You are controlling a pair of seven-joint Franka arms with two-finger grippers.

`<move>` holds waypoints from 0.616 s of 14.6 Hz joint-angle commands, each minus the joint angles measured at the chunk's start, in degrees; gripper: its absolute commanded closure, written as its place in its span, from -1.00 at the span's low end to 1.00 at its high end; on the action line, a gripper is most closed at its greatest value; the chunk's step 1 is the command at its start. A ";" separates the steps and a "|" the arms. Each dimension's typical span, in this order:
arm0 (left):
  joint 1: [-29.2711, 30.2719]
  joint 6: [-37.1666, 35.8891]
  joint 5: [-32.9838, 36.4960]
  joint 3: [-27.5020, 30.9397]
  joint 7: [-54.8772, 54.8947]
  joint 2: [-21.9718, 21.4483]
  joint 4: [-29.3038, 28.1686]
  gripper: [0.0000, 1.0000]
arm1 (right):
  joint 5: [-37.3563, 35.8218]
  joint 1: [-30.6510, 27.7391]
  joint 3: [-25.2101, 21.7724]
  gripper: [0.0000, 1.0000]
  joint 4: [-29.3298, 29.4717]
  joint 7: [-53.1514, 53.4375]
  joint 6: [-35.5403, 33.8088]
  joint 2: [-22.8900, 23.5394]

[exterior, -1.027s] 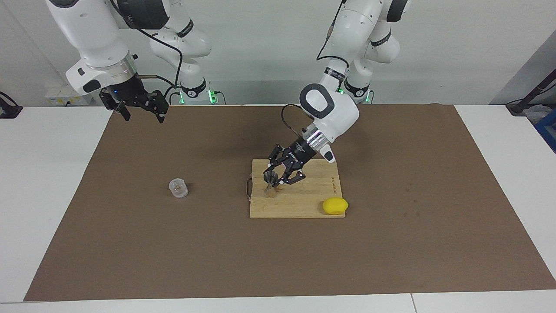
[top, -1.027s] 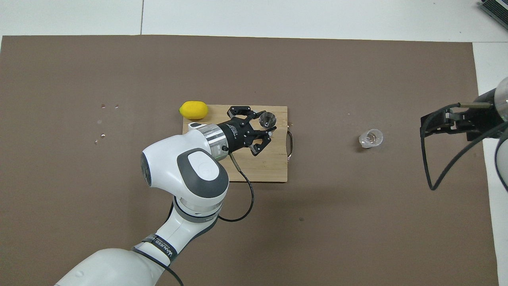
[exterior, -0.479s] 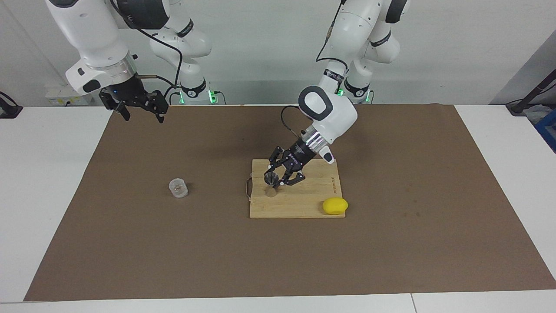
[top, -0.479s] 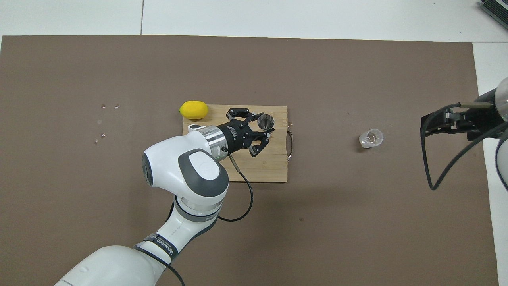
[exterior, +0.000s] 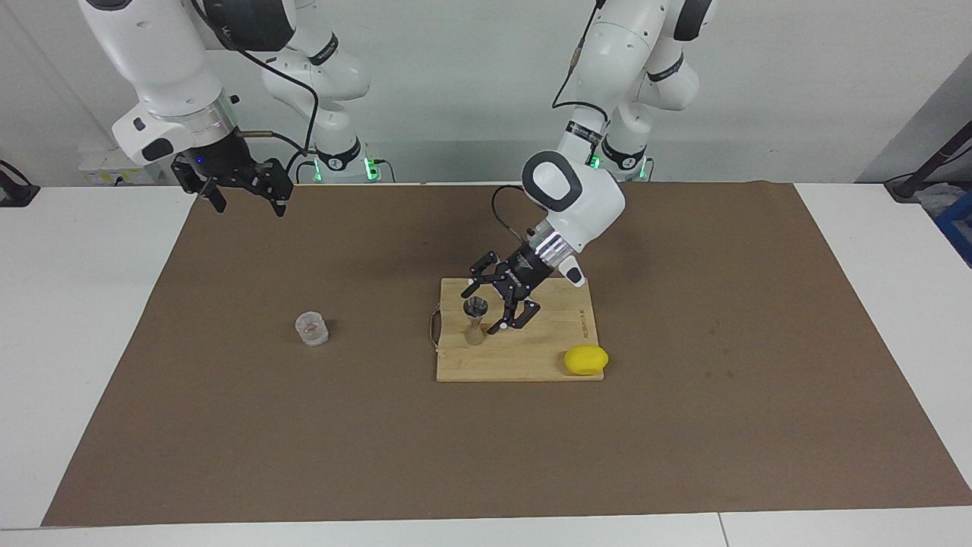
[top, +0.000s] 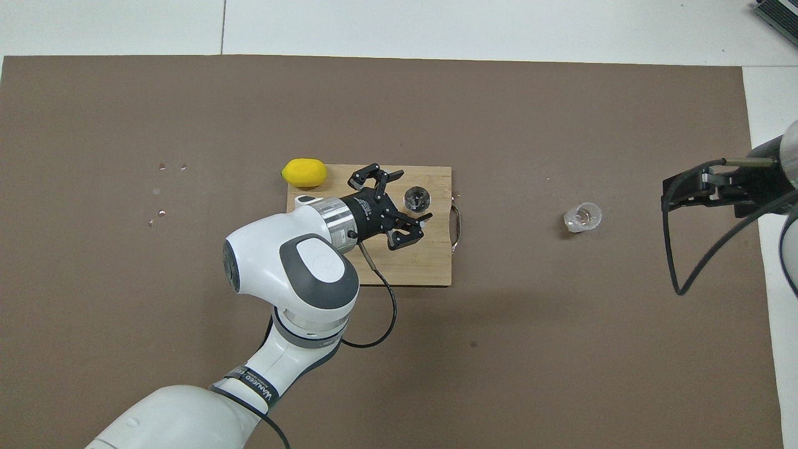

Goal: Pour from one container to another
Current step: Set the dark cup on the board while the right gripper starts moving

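Observation:
The steel hourglass jigger (exterior: 475, 323) (top: 417, 198) stands upright on the wooden cutting board (exterior: 531, 357) (top: 424, 265), near its handle end. My left gripper (exterior: 481, 310) (top: 413, 196) is open, one finger on each side of the jigger's top and neither touching it. The small clear cup (exterior: 312, 328) (top: 583, 216) sits on the brown mat toward the right arm's end of the table, beside the board. My right gripper (exterior: 247, 199) (top: 681, 192) hangs open and holds nothing, high over the mat's edge at that end.
A yellow lemon (exterior: 585, 359) (top: 303, 173) lies at the board's corner farthest from the robots, toward the left arm's end. A few small droplets (top: 161, 190) mark the mat toward the left arm's end.
The left gripper has opened and let go of the jigger, which now stands free on the board. The right arm has not moved.

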 commanded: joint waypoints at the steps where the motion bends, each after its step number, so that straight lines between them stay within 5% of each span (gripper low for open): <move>1: -0.82 0.44 3.47 0.32 -0.63 -0.69 -0.97 -1.00 | 0.34 -0.66 0.32 -1.00 -1.54 4.78 1.33 -1.00; 9: -1.45 -3.06 10.24 0.49 -2.92 -9.91 -3.87 -1.00 | 3.13 -1.35 0.32 -1.00 -1.37 30.26 5.18 2.60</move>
